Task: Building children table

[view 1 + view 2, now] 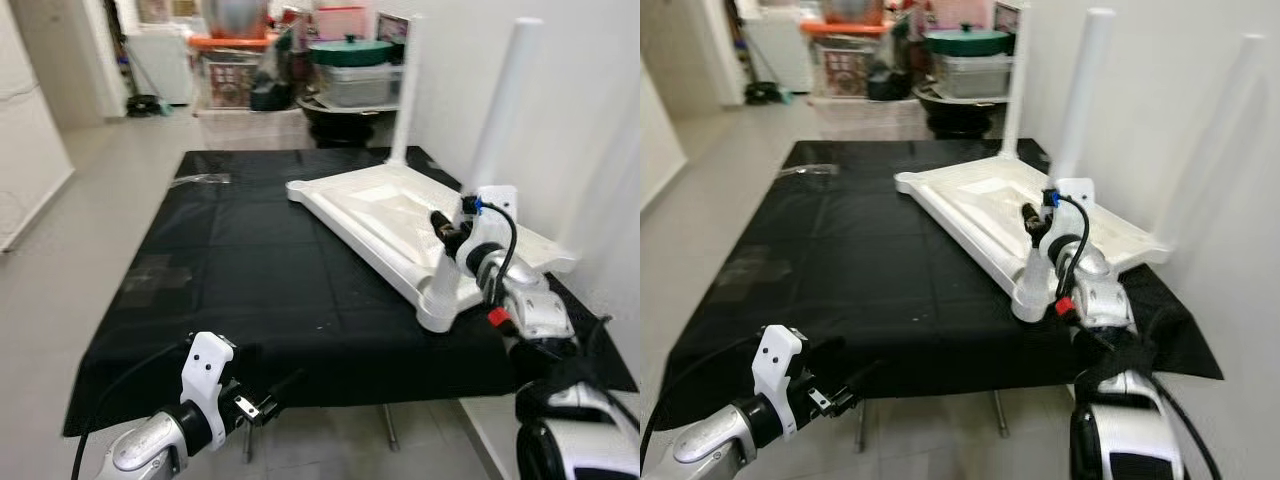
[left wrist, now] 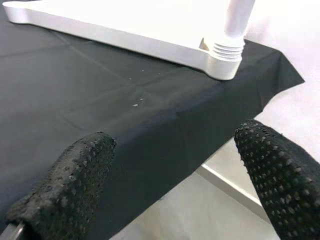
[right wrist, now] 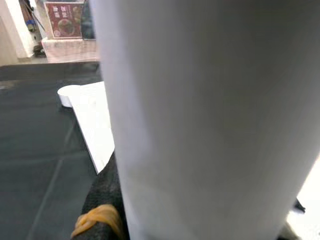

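A white children's table top (image 1: 400, 225) lies upside down on a table under a black cloth (image 1: 250, 270), toward its right side. One white leg (image 1: 408, 90) stands at the far corner and another (image 1: 1220, 130) at the right corner, pale against the wall. At the near corner a third leg (image 1: 500, 110) rises from its threaded socket (image 2: 227, 50). My right gripper (image 1: 452, 232) is shut around this leg low down, with a black finger (image 3: 102, 210) pressed to it. My left gripper (image 2: 172, 185) hangs open with nothing in it above the table's height, just in front of the cloth's near edge, its fingers (image 2: 65, 190) wide apart.
A white wall runs close along the right of the table. Storage boxes and a green lidded pot (image 1: 350, 50) crowd the far end. A scrap of clear plastic (image 1: 200, 180) lies on the cloth's far left. Grey floor (image 1: 90, 230) opens to the left.
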Robot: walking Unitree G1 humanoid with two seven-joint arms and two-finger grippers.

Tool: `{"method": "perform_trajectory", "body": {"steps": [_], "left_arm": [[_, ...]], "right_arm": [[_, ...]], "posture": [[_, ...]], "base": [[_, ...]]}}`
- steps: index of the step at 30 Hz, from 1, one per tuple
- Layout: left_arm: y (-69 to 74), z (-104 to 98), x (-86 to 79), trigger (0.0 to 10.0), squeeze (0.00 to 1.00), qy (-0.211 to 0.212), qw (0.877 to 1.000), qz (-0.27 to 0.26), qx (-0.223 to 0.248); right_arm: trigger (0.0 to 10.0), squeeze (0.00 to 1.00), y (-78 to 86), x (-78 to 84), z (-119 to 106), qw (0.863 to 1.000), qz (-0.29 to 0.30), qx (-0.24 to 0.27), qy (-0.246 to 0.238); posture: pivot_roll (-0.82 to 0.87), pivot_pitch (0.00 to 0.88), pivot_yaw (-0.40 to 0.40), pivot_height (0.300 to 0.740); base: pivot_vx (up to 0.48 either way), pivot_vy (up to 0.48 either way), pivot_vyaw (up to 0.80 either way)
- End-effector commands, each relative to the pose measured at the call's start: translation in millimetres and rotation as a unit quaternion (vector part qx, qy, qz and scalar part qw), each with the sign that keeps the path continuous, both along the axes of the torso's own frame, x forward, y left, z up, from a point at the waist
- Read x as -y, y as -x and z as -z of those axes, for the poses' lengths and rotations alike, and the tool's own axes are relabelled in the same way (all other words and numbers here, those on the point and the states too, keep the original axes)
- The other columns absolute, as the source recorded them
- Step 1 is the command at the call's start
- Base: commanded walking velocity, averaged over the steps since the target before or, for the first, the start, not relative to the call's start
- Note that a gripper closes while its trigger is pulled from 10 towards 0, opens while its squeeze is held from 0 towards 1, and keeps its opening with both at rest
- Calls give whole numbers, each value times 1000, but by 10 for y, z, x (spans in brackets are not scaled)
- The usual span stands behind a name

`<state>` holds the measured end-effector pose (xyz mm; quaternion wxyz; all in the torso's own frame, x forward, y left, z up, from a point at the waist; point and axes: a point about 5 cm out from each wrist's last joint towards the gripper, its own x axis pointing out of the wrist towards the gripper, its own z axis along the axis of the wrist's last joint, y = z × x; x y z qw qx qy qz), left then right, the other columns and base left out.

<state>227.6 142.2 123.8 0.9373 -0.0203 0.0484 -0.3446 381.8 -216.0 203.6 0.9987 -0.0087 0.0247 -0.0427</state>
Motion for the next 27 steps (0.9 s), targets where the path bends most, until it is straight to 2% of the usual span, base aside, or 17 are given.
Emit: {"method": "perform_trajectory", "body": {"steps": [1, 2, 6, 12, 13, 14, 15, 17, 18, 22, 26, 27], "left_arm": [[-13, -6, 20, 10000, 0, -3, 1000, 3, 0], [-29, -13, 5, 10000, 0, -5, 1000, -1, 2], [-42, -12, -7, 10000, 0, -6, 1000, -9, 3], [-17, 13, 36, 10000, 0, -2, 1000, -9, -1], [-15, 14, 38, 10000, 0, -2, 1000, -9, -2], [-15, 14, 38, 10000, 0, -2, 1000, -9, -2], [-16, 14, 30, 10000, 0, -2, 1000, -9, -2], [-23, 9, 9, 10000, 0, -3, 1000, -11, -1], [-26, 6, 0, 10000, 0, -4, 1000, -12, -1], [-23, 3, -9, 10000, 0, -4, 1000, -13, -1], [-12, 7, -4, 10000, 0, -4, 1000, -12, -1], [-7, 7, 1, 10000, 0, -3, 1000, -11, -2]], "right_arm": [[0, 0, 52, -57, 132, 999, 24, -38, 16], [0, 0, 76, -153, 144, 999, 36, -37, 13], [0, 0, 111, -276, 168, 997, 62, -44, -4], [0, 0, 101, -397, 199, 997, 47, -56, -32], [10000, 0, 63, -444, 150, 998, 5, -45, -51], [10000, 0, 63, -444, 150, 998, 5, -45, -51], [10000, 0, 30, -464, 80, 997, -38, -22, -59], [10000, 0, 11, -355, -25, 996, -65, 9, -63], [10000, 1000, 7, -270, -68, 996, -65, 21, -63], [10000, 1000, 36, -137, -189, 990, -89, 43, -100], [10000, 1000, 55, -62, -285, 985, -122, 66, -104], [10000, 1000, 69, -45, -333, 977, -167, 72, -108]], "posture": [[71, 0, -49, 740], [72, 0, -53, 740], [67, 0, -58, 740], [67, 0, -60, 740], [65, 0, -60, 740], [65, 0, -60, 740], [65, 0, -60, 740], [67, 0, -64, 740], [67, 0, -64, 740], [66, 0, -64, 740], [69, 0, -65, 740], [70, 0, -64, 740]], "base": [[0, 0, 0], [0, 0, 0], [0, 0, 0], [0, 0, 0], [0, 0, 0], [0, 0, 0], [0, 0, 0], [0, 0, 0], [0, 0, 0], [0, 0, 0], [0, 0, 0], [0, 0, 0]]}}
